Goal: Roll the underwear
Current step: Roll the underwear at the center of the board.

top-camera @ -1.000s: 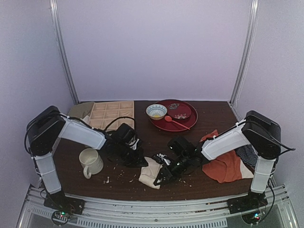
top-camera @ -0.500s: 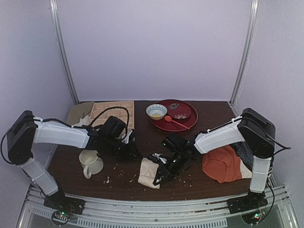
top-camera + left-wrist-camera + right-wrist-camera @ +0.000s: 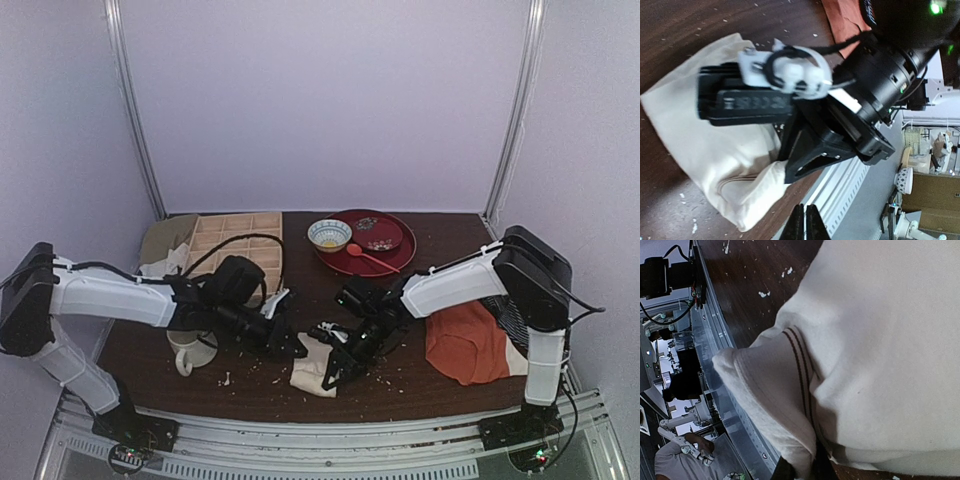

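Note:
The cream underwear (image 3: 310,366) lies folded into a small bundle near the table's front edge. It fills the right wrist view (image 3: 880,340), where a dark-striped seam shows, and it lies at the left of the left wrist view (image 3: 705,140). My right gripper (image 3: 335,368) is shut on a fold at the bundle's edge; the fabric sits between its fingertips (image 3: 799,470). My left gripper (image 3: 288,344) hovers at the bundle's left side, shut and empty (image 3: 805,222). The right gripper's black body (image 3: 815,150) rests on the cloth.
A cream mug (image 3: 190,350) stands under the left arm. A wooden compartment tray (image 3: 235,240), a small bowl (image 3: 329,234) and a red plate (image 3: 392,262) are at the back. An orange-red garment (image 3: 465,345) and striped cloth (image 3: 505,315) lie right. Crumbs dot the table.
My left arm has drawn back to the left, its gripper staying close to the bundle. My right gripper has kept hold and drawn the bundle slightly left.

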`<state>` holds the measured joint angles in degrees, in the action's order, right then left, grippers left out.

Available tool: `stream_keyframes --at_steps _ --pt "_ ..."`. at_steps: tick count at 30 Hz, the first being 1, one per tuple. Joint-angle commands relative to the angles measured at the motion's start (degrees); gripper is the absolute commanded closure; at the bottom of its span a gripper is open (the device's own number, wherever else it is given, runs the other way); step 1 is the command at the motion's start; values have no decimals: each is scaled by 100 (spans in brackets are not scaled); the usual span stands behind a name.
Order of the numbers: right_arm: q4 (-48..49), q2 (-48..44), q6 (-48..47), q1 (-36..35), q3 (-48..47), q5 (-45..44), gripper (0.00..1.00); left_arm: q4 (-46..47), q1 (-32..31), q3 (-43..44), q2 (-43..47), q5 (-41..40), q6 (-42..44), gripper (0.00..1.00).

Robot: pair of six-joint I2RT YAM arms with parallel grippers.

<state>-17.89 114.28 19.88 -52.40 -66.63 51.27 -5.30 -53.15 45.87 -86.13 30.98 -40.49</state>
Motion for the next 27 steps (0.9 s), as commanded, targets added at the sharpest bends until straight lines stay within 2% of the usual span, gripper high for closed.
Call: stream_keyframes --at_steps 1,7,15,27 --pt "-844 400 -116 -31 63 -606 100 568 -347 107 -277 193 41 95" --pt "-896 413 -134 -3 22 -627 100 584 -606 -36 -454 -37 -10 99" --pt "-980 350 -175 1 10 -658 100 336 -609 -232 -707 -885 -387 99" --pt "-1015 235 -160 2 77 -663 100 149 -594 -305 -1322 -1618 -917 100"
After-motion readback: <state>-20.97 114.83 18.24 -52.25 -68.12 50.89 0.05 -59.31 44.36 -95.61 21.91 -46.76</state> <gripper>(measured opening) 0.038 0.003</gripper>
